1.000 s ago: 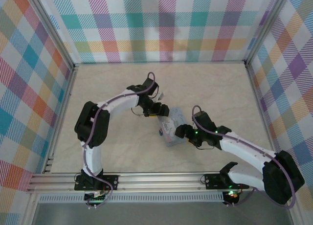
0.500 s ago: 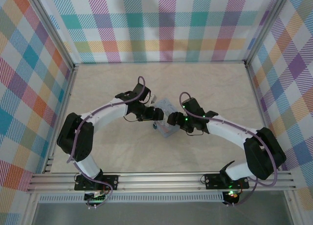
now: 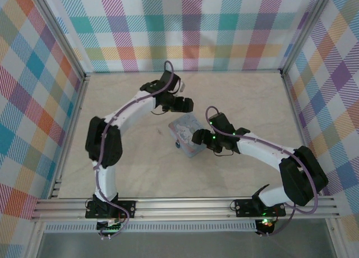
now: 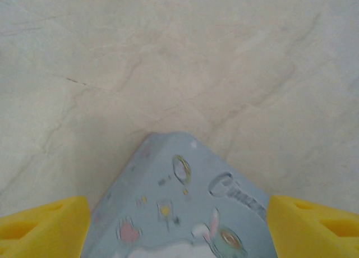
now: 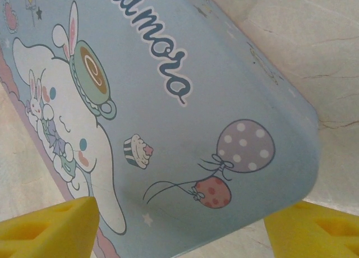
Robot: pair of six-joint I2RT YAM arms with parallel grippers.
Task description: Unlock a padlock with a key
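The pale blue cartoon-printed tin (image 3: pixel 185 134) lies on the table's middle. A tiny dark bluish padlock (image 3: pixel 178 144) hangs at the tin's near-left edge. My left gripper (image 3: pixel 183 105) hovers just beyond the tin's far corner, open, and in the left wrist view the tin (image 4: pixel 179 207) lies low between its spread yellow fingertips (image 4: pixel 47 227). My right gripper (image 3: pixel 197 138) is at the tin's right side, open. In the right wrist view its yellow fingertips (image 5: pixel 50 230) straddle the near corner of the tin's lid (image 5: pixel 185 129). The key is out of view.
A beige marble-patterned tabletop (image 3: pixel 247 101) stretches around the tin, bounded by plaid walls (image 3: pixel 185 28) and an aluminium rail (image 3: pixel 179 204) at the near edge.
A second ago the tin lay nearer and further right; it then shifted far-left along with the right gripper. Since half a second ago the left gripper has drawn back from the tin toward the far wall.
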